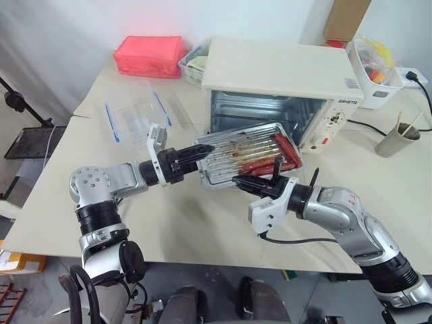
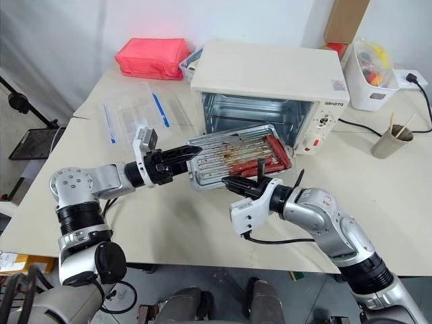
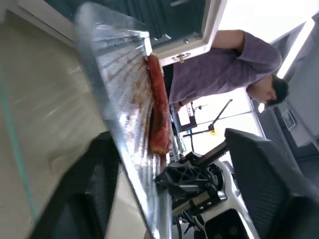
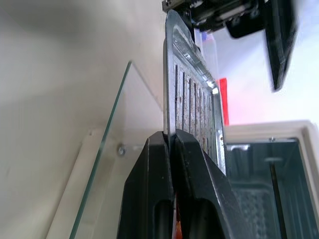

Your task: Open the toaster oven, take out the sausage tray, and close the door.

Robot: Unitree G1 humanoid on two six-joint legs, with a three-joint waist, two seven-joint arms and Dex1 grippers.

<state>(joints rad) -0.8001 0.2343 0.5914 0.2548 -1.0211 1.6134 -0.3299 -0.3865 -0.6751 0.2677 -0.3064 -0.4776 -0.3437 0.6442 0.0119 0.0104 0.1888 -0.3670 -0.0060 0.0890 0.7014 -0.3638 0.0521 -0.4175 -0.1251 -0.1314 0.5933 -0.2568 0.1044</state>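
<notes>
Sausage tray [image 1: 248, 156] out before toaster oven [image 1: 277, 91], right hand [image 4: 169, 144] pinching its rim; left hand [image 1: 202, 150] spread around its edge; next: set down, shut door.

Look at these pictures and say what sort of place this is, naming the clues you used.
Probably a lab or workshop staged as a kitchen counter. A toaster oven stands on a plain table beside food containers, its power cable trailing off. In the left wrist view a person sits near equipment on stands.

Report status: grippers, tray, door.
Right gripper shut on sausage tray. Left gripper straddling tray's left edge, grip unclear. Tray out; door down.
</notes>
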